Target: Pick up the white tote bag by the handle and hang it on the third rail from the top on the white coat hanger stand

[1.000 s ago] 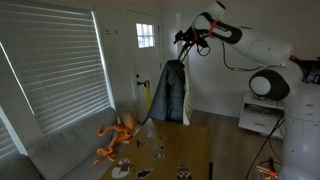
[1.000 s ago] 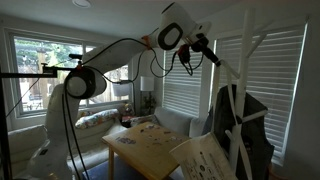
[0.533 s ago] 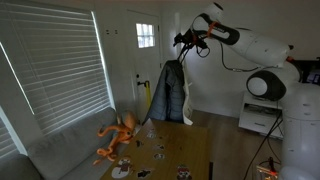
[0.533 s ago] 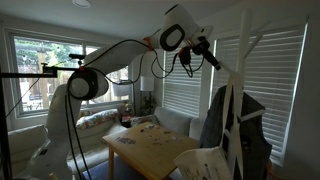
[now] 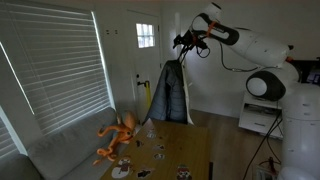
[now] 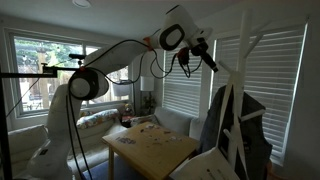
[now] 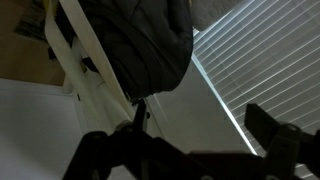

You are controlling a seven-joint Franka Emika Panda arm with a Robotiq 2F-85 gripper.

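Note:
The white coat stand [image 6: 238,75] stands at the right in an exterior view, with a dark jacket [image 6: 238,125] draped over it. The white tote bag [image 6: 205,168] shows low at the bottom edge beside the stand; what carries it is hidden. In an exterior view the jacket and white fabric [image 5: 178,98] hang together under the gripper. My gripper [image 6: 200,52] is high by the stand's upper rails, also seen in an exterior view [image 5: 183,42]. In the wrist view the gripper [image 7: 185,145] is open and empty, with the jacket [image 7: 150,40] and the stand pole [image 7: 85,65] above it.
A wooden table [image 6: 150,148] with small items is below, also in an exterior view [image 5: 172,155]. An orange plush octopus [image 5: 118,135] lies on a grey sofa. Window blinds [image 5: 55,65], a door [image 5: 148,60] and white drawers [image 5: 262,118] surround the area.
The white tote bag has sunk lower toward the bottom edge of the exterior view. The white fabric under the gripper looks no wider. The gripper has hardly moved.

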